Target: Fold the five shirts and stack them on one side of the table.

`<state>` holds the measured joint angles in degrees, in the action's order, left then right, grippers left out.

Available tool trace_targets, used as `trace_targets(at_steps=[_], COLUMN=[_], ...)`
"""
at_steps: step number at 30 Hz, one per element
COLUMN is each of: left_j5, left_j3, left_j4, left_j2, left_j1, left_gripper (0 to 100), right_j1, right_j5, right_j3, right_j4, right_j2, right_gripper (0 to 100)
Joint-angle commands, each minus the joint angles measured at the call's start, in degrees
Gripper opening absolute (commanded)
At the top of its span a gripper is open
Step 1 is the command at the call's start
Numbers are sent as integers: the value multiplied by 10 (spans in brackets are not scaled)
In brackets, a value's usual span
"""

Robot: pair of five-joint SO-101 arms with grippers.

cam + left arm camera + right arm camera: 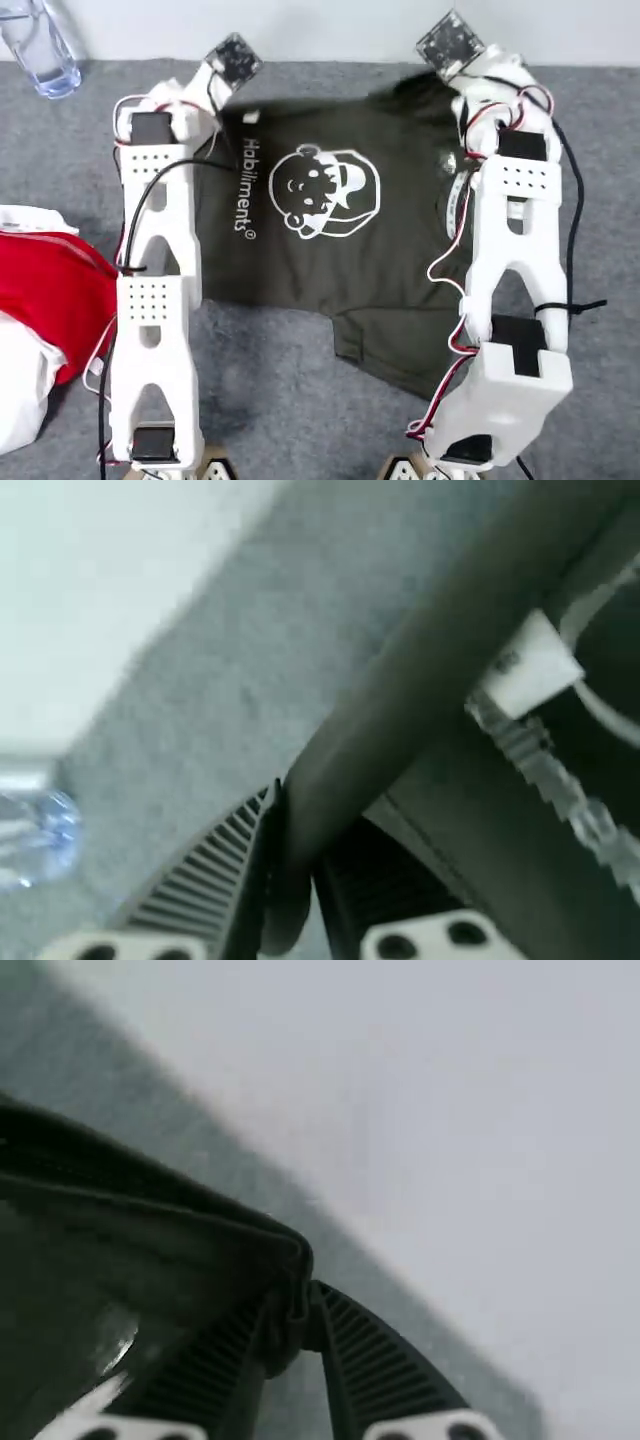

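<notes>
A dark olive shirt [330,230] with a white cartoon print lies spread on the grey table between the two arms, its far edge held up by the grippers. My left gripper [290,890] is shut on the shirt's far left edge [420,710], beside a white label [525,670]. My right gripper [290,1345] is shut on the shirt's far right corner [200,1230]. In the high view the left gripper [228,75] and right gripper [450,55] sit at the shirt's far corners.
A pile of red and white shirts [40,300] lies at the table's left edge. A clear plastic bottle [40,50] stands at the far left corner. A white wall runs behind the grey table [300,400].
</notes>
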<state>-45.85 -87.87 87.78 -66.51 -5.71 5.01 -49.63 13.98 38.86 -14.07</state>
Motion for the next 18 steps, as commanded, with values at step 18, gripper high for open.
trace_targets(at_steps=[18], left_j5=[-71], left_j3=[-24], left_j4=[130], left_j2=[-54], left_j1=[-64], left_gripper=[13], right_j1=[22], right_j5=[4], right_j3=[2], right_j4=[482], right_j2=[103], right_gripper=[9])
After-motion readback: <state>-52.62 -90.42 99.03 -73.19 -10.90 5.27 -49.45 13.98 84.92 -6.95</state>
